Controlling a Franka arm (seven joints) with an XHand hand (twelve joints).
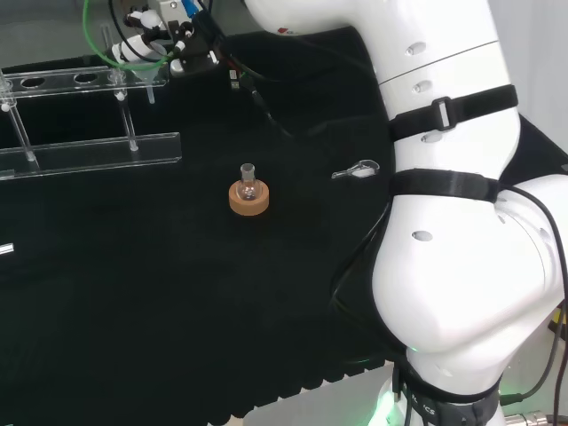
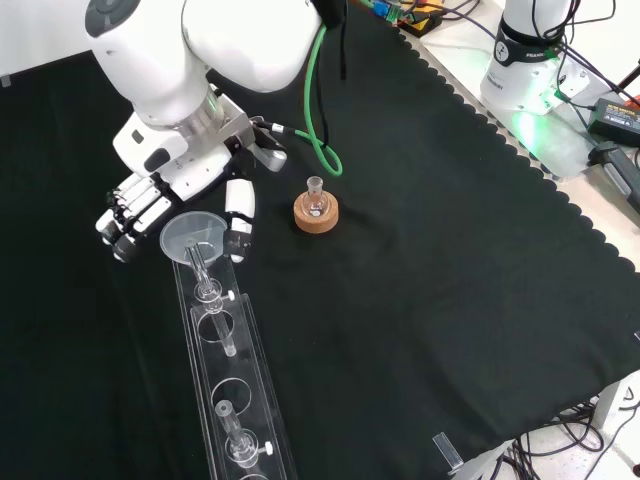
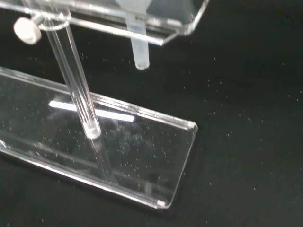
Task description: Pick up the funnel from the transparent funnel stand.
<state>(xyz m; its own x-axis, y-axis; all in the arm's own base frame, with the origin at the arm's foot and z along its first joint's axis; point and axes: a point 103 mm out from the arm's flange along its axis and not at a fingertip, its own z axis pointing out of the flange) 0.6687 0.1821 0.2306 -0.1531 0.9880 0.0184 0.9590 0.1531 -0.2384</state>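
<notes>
One funnel (image 1: 146,82) hangs at the right end of the clear stand (image 1: 89,151) in the head view, its stem dropped through the top rail's last hole so the rail carries it; the hand (image 1: 146,40) sits just behind and above it, at the table's (image 1: 177,302) far edge, while a small flask (image 1: 248,182) rests in a cork ring (image 1: 248,200) well apart in the middle, kept upright by that ring. In the front view the funnel's wide mouth (image 2: 192,236) faces up at the stand's (image 2: 225,390) far end, and the hand (image 2: 160,200) brackets it: fingers (image 2: 125,222) lie to its left and the thumb (image 2: 238,220) to its right, uncurled and not closed on it, which I judge to be the set-up for a pinch on the rim. In the wrist view the funnel's stem (image 3: 138,47) pokes below the rail, clear of the base plate (image 3: 118,156), beside a post (image 3: 75,85).
</notes>
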